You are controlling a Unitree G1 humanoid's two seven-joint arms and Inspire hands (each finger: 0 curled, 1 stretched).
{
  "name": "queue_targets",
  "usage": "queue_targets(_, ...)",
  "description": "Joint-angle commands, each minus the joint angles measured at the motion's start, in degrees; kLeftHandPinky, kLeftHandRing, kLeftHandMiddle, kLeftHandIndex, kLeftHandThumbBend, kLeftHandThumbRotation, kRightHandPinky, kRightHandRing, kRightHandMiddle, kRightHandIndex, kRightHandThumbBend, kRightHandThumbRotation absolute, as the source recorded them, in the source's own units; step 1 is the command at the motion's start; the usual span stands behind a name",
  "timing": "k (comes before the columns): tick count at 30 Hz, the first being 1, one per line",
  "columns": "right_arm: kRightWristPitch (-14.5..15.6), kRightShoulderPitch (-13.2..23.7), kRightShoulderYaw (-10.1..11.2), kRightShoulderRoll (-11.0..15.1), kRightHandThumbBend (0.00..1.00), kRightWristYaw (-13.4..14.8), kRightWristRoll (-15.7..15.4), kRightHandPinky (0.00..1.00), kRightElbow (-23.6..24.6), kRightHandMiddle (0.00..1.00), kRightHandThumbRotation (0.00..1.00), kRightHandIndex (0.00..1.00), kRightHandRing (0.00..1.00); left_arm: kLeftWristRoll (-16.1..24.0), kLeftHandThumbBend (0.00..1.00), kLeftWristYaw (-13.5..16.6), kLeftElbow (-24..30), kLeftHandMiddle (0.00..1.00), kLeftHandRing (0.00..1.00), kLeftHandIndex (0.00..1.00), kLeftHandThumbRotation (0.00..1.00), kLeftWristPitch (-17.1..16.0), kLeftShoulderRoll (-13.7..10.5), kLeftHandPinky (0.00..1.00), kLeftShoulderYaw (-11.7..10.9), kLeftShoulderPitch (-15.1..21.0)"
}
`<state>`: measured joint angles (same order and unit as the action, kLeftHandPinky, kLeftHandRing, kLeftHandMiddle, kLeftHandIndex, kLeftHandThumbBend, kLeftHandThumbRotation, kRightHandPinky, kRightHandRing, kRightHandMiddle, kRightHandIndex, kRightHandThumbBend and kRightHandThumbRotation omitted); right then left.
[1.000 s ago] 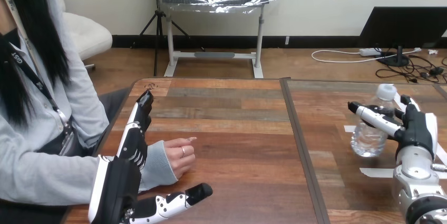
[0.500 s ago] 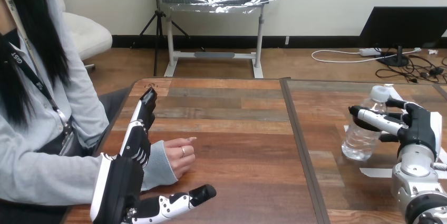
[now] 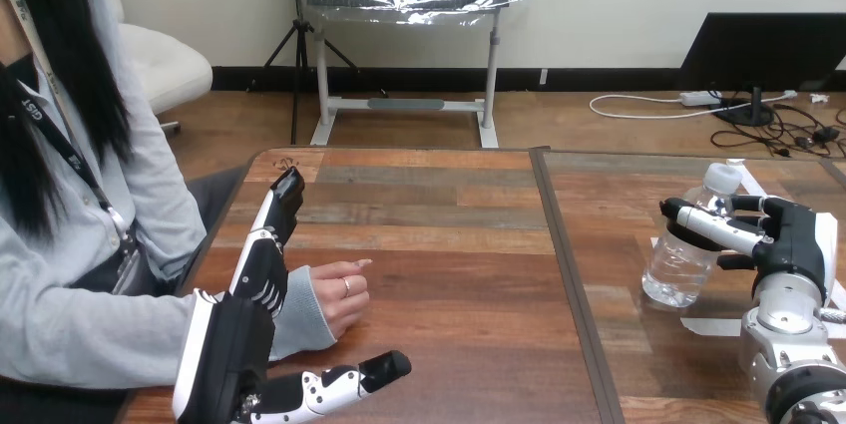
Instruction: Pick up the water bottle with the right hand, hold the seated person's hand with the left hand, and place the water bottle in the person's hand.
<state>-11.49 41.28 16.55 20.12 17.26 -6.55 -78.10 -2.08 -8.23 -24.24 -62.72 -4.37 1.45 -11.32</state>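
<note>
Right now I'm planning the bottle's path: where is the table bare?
The widest bare stretch lies between the person's hand and the bottle, across the table seam. It is crowded at the left hand, beside the person's hand, and at the right hand round the bottle.

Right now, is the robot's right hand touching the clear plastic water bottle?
Touching. Head view: the right hand has thumb and fingers curled round the water bottle.

Near the desk's (image 3: 449, 274) right edge the water bottle (image 3: 681, 262); near its left edge the person's hand (image 3: 339, 296), left robot hand (image 3: 225, 352) alongside.
</note>
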Motion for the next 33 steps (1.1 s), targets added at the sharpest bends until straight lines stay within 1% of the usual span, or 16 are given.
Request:
queue_targets(1, -0.23, 5.48, 0.37, -0.85, 0.86, 0.25, 0.47, 0.43, 0.22, 0.49, 0.0, 0.43, 0.48, -0.79, 1.0, -0.15, 3.49, 0.97, 0.98, 0.95, 0.22, -1.18, 0.14, 1.0, 0.27, 1.53)
queue_targets(6, -0.23, 5.4, 0.27, -0.88, 0.85, 0.12, 0.44, 0.42, 0.23, 0.49, 0.0, 0.44, 0.48, -0.97, 1.0, -0.25, 3.75, 0.97, 0.98, 0.95, 0.22, -1.1, 0.14, 1.0, 0.34, 1.35)
queue_targets(12, -0.61, 5.3, 0.87, -1.05, 0.84, -0.78, 1.23, 0.42, 0.29, 0.49, 0.0, 0.44, 0.48, -0.68, 1.0, -0.12, 3.63, 0.97, 0.98, 0.95, 0.22, -1.46, 0.31, 1.0, 0.14, 1.51)
queue_targets(15, -0.75, 5.21, 0.67, -1.06, 0.84, -0.79, 1.28, 0.42, 0.32, 0.49, 0.0, 0.44, 0.48, -0.49, 1.0, -0.02, 3.6, 0.96, 0.97, 0.95, 0.23, -1.61, 0.37, 1.0, 0.04, 1.54)
queue_targets(18, -1.25, 5.09, 0.93, -1.2, 0.83, -1.21, 1.88, 0.42, 0.41, 0.5, 0.0, 0.44, 0.48, -0.53, 1.0, -0.02, 3.33, 0.96, 0.97, 0.94, 0.23, -1.62, 0.41, 1.0, 0.03, 1.76)
queue_targets(25, -2.96, 4.9, 2.44, -1.7, 0.81, -2.81, 4.27, 0.43, 0.75, 0.51, 0.0, 0.45, 0.49, -0.5, 1.0, -0.07, 3.11, 0.96, 0.96, 0.93, 0.24, -1.5, 0.39, 0.99, 0.04, 2.0)
queue_targets(30, -4.35, 4.6, 2.36, -1.78, 0.8, -3.26, 4.44, 0.42, 0.95, 0.5, 0.0, 0.44, 0.48, -0.28, 1.0, 0.02, 3.06, 0.96, 0.96, 0.93, 0.24, -1.36, 0.47, 0.99, 0.0, 2.15)
queue_targets(33, -5.15, 4.52, 3.31, -1.95, 0.8, -4.72, 5.64, 0.41, 1.11, 0.49, 0.0, 0.43, 0.46, -0.23, 1.0, 0.06, 2.92, 0.96, 0.96, 0.93, 0.24, -1.35, 0.58, 0.99, 0.01, 2.31)
